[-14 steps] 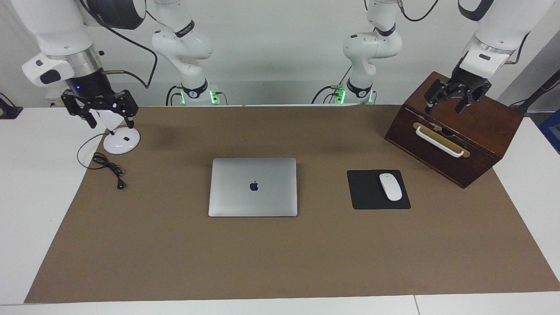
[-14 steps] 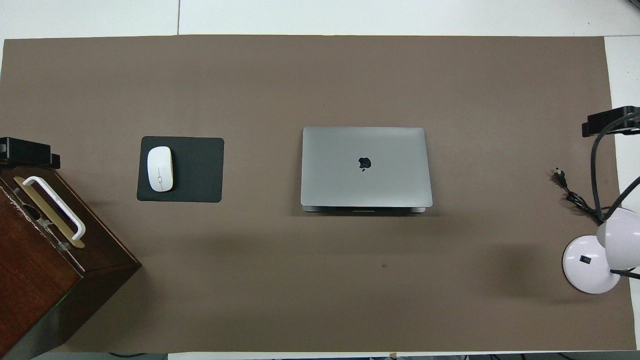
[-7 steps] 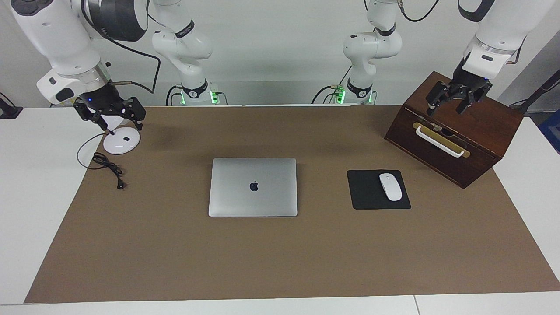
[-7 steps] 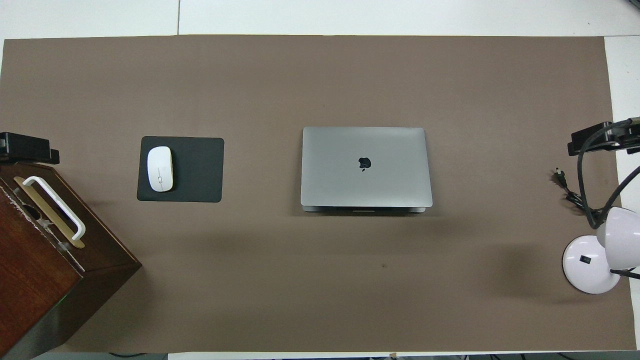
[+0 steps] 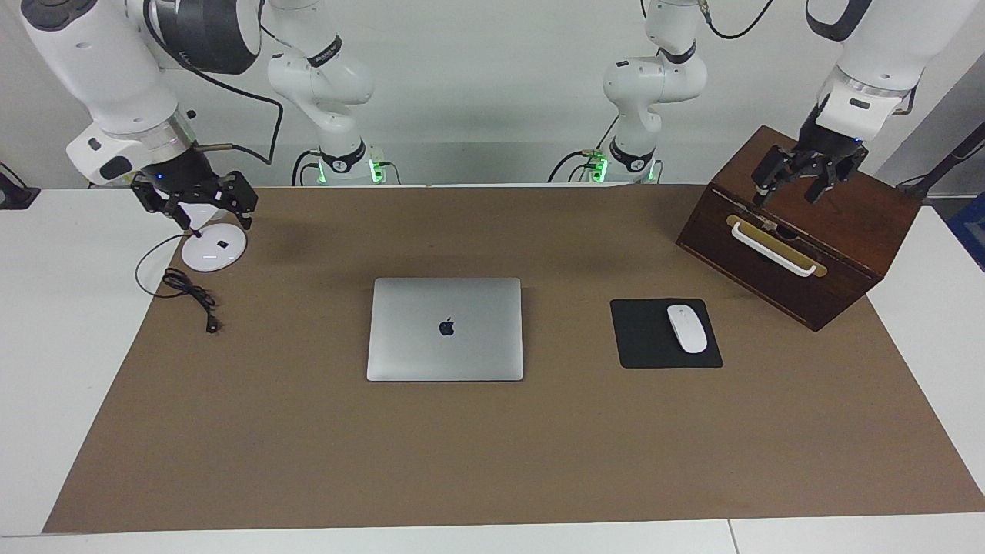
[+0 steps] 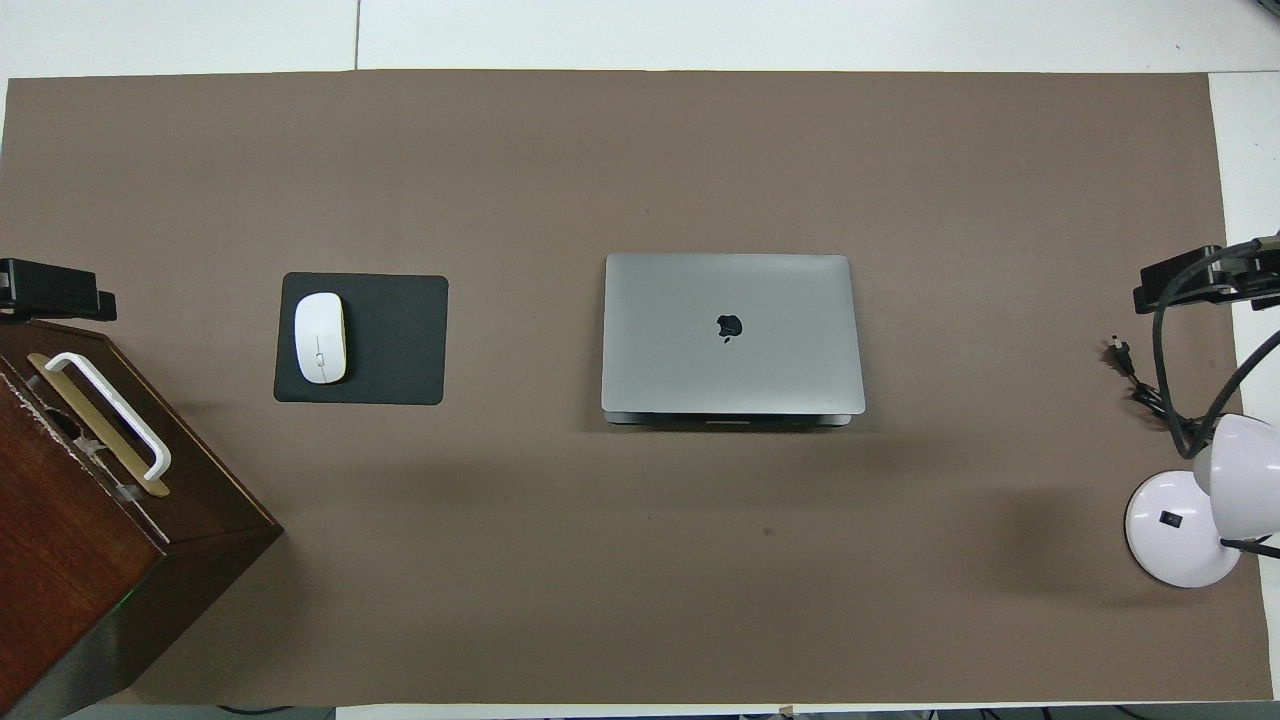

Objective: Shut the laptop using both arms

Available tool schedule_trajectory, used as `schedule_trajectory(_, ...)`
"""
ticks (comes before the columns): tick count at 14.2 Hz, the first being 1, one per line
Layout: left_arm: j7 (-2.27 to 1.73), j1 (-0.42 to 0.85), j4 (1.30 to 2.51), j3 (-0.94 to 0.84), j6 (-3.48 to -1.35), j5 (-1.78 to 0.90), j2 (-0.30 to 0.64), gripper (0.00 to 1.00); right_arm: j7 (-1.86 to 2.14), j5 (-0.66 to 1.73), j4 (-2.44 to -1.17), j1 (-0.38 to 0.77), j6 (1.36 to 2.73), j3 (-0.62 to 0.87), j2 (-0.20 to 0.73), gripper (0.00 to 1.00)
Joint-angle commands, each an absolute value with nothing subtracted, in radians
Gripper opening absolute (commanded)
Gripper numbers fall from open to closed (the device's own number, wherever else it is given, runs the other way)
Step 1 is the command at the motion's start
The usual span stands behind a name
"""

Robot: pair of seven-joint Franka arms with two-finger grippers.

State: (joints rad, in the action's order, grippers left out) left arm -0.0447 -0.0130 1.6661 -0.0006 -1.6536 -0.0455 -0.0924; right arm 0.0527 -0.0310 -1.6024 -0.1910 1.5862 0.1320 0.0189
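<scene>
We see one wooden drawer box (image 5: 800,231) at the left arm's end of the table, its drawer shut behind a white handle (image 5: 772,248), so its contents are hidden from us. Our left gripper (image 5: 800,185) hangs high over the mat beside that box, fingers spread, holding nothing. Our right gripper (image 5: 196,201) hangs high near the one white lamp (image 5: 214,248), also spread and empty. The one laptop (image 5: 445,329) lies mid-mat with its lid down, logo up, well apart from both grippers. Beside it, toward the left arm's end, we count one black mousepad (image 5: 642,335) carrying one white mouse (image 5: 686,328).
</scene>
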Motion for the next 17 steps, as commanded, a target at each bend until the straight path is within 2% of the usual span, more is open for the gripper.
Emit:
schedule_trajectory(1,-0.057,-0.021,1.683,-0.008,-1.675,-0.025,-0.100,1.00,0.086,-0.015,-1.631,-0.204,1.589,0.141,-0.003,1.00)
schedule_trajectory(17,-0.055,-0.023,1.669,-0.008,-1.677,-0.011,-0.083,1.00,0.083,-0.002,-1.629,-0.201,1.580,0.141,-0.005,1.00)
